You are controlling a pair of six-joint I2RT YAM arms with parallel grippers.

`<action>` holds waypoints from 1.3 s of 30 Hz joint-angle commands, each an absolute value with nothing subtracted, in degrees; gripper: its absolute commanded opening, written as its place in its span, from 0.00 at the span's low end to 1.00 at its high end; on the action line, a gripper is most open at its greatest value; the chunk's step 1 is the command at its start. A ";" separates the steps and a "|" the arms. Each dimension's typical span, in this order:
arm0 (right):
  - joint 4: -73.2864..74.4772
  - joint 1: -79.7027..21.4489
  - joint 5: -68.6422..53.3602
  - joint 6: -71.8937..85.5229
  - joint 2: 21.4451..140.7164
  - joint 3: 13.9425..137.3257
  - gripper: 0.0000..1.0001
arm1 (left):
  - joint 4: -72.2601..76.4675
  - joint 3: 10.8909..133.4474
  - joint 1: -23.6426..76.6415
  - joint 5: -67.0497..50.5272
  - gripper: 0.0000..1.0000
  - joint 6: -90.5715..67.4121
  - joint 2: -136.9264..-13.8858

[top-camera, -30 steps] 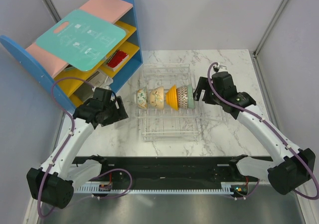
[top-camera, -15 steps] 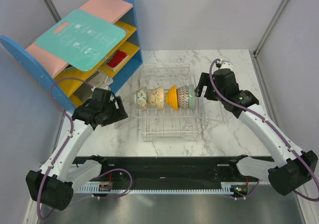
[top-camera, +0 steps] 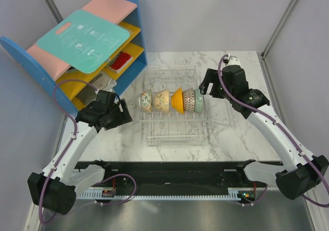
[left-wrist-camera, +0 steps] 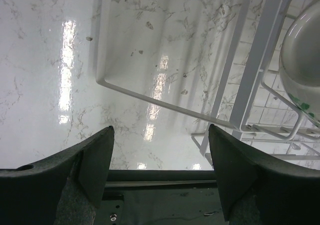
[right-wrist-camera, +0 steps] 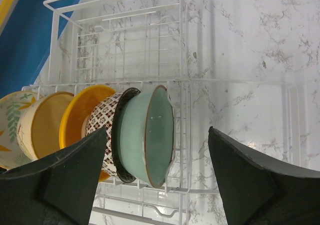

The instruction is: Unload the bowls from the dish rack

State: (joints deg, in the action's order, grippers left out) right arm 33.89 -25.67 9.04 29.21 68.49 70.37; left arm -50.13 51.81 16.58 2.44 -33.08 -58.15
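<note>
Marble bench (top-camera: 241, 133) carries the rack (top-camera: 175, 134), with five bowls (top-camera: 172, 100) on edge in a row inside. Left claw (top-camera: 126, 113) is released and empty beside the rack's left side. Right claw (top-camera: 203, 89), also released, is near the mint bowl (right-wrist-camera: 150, 135).

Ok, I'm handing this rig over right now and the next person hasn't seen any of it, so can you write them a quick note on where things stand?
Left gripper: open, empty, over the table by the left side of the dish rack.
Right gripper: open, empty, facing the green bowl at the right end of the row.
Bowls: all five stand on edge in one row in the rack, left to right: flowered bowl, cream bowl, orange bowl, brown patterned bowl, green bowl.
Done: nothing unloaded.
Left: all five; the flowered one looks like the likely first pick.
</note>
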 commanded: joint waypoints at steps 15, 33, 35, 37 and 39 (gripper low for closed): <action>30.15 -25.93 5.97 30.32 69.61 67.15 0.88 | -45.71 53.43 16.79 1.06 0.83 -31.29 -55.99; 30.59 -25.93 10.20 29.71 68.29 66.80 0.95 | -46.84 76.99 33.56 17.90 0.80 -29.53 -71.18; 30.59 -25.84 10.20 29.79 68.29 66.36 0.95 | -47.28 79.01 36.99 20.47 0.80 -29.88 -72.59; 30.59 -25.93 10.11 29.97 68.38 66.18 0.95 | -48.25 80.67 38.40 23.02 0.80 -30.06 -75.05; 30.67 -25.93 10.11 30.06 68.20 66.09 0.95 | -48.69 81.82 39.11 24.95 0.80 -29.62 -76.63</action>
State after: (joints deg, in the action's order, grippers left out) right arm 31.81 -25.67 9.08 30.00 69.71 66.37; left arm -47.48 77.45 37.34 16.78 -30.76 -74.22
